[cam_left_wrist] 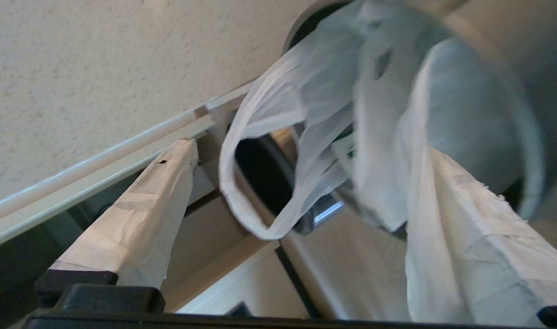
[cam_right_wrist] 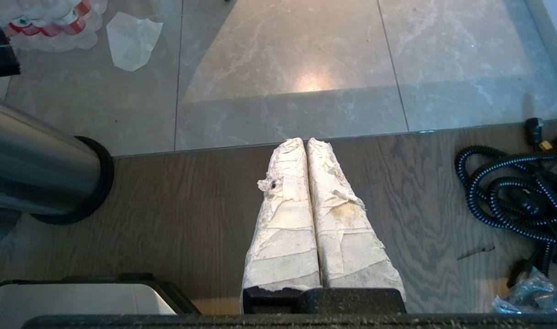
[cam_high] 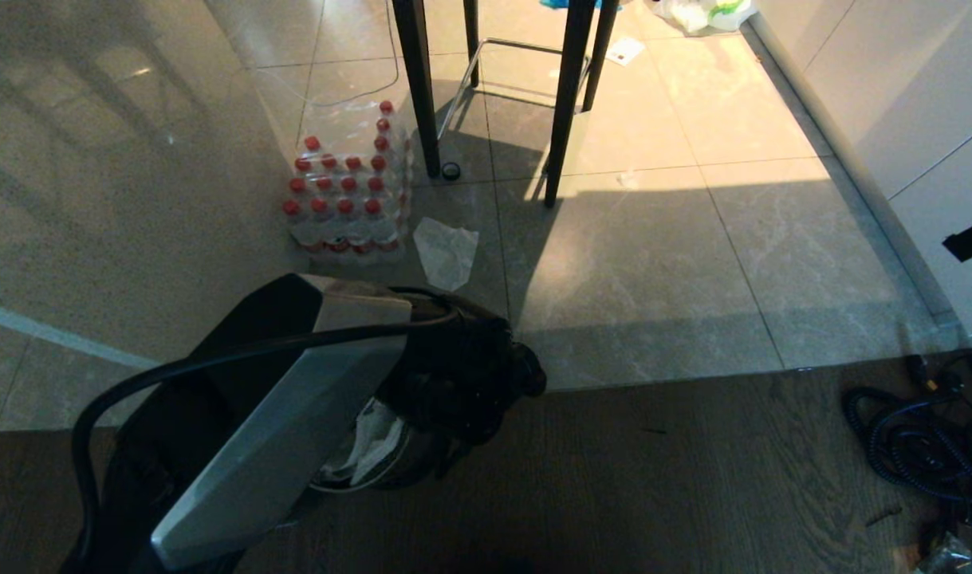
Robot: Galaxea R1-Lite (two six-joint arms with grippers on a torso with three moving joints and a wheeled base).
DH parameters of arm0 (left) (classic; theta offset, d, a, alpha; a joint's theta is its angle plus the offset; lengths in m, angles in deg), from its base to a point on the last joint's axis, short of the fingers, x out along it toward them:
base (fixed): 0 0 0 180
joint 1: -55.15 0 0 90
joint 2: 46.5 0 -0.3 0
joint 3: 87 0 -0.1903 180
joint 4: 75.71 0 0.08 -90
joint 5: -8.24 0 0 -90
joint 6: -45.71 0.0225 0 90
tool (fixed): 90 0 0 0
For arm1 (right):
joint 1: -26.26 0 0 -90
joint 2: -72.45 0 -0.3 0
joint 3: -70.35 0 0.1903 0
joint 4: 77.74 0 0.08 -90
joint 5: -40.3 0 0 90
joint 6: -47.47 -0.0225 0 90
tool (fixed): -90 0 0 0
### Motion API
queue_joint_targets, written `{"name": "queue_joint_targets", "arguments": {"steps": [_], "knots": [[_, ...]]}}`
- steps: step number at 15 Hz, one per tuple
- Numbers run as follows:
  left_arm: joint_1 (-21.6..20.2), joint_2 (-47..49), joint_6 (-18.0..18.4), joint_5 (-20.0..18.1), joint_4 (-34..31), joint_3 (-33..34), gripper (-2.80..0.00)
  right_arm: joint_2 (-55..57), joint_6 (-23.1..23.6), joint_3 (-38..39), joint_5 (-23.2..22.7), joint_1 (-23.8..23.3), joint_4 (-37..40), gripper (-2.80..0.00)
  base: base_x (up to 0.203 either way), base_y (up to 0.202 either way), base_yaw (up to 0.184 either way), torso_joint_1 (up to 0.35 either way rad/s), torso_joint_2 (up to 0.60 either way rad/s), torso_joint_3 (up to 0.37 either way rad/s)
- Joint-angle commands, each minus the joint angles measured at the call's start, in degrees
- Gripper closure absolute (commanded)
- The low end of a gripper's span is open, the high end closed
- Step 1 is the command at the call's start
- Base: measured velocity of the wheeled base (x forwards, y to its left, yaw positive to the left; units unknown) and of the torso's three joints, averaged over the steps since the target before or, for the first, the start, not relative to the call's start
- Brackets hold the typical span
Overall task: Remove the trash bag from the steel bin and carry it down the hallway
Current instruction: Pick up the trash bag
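The left arm (cam_high: 278, 414) fills the lower left of the head view, a broad grey and black mass bent down over the steel bin (cam_high: 398, 470), of which only a sliver of rim and dark mouth shows beneath the wrist. That cover is the first risk: from above, the bin's mouth is nearly all hidden, so any closing would have to be judged from the wrist camera alone. There, the left gripper (cam_left_wrist: 301, 214) stands with its taped fingers (cam_left_wrist: 136, 219) spread wide, nothing between them pinched yet. The trash bag (cam_left_wrist: 333, 105) sits in the bin at the upper right of the left wrist frame, its white film bunched against the rim, and one loop handle (cam_left_wrist: 241, 196) hangs open in the middle of the frame, between the two fingers. The film is thin and slack, so I judge the jaws could shut on air beside the loop, or catch only a fold that slips or tears when lifted. A finger catching on the rim could also tip the light bin. The right gripper (cam_right_wrist: 308, 192), at the centre of its own view, hangs idle with fingers pressed together over the wood floor, the bin's steel side (cam_right_wrist: 36, 169) at that frame's left. A loose clear sheet (cam_high: 447, 251) lies on the tiles above the arm, near a pack of bottles (cam_high: 346, 191).
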Motion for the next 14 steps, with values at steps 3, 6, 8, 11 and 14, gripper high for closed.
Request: {"name": "queue_joint_targets", "arguments": {"steps": [3,6,8,11,14], "knots": [[-1.9,-1.2,-0.9,0.3,-2.3,4.0,-2.8,0.0,0.0,2.1,0.0,0.0,-0.1,0.0,0.0,0.0,0.0,0.0,0.0,0.0],[-5.2,-2.3,-3.4,0.5,-4.7,5.4,-2.8,0.0,0.0,2.1,0.0,0.0,-0.1,0.0,0.0,0.0,0.0,0.0,0.0,0.0],[-6.0,-2.5,-7.9,0.6,-8.8,6.4,-2.8,0.0,0.0,2.1,0.0,0.0,0.0,0.0,0.0,0.0,0.0,0.0,0.0,0.0],[-7.8,-1.5,-15.1,0.5,-17.2,6.5,-2.8,0.0,0.1,2.2,0.0,0.0,0.0,0.0,0.0,0.0,0.0,0.0,0.0,0.0],[-9.7,-1.0,-20.3,0.5,-23.4,6.3,-2.8,0.0,0.1,2.1,0.0,0.0,-0.1,0.0,0.0,0.0,0.0,0.0,0.0,0.0]]}}
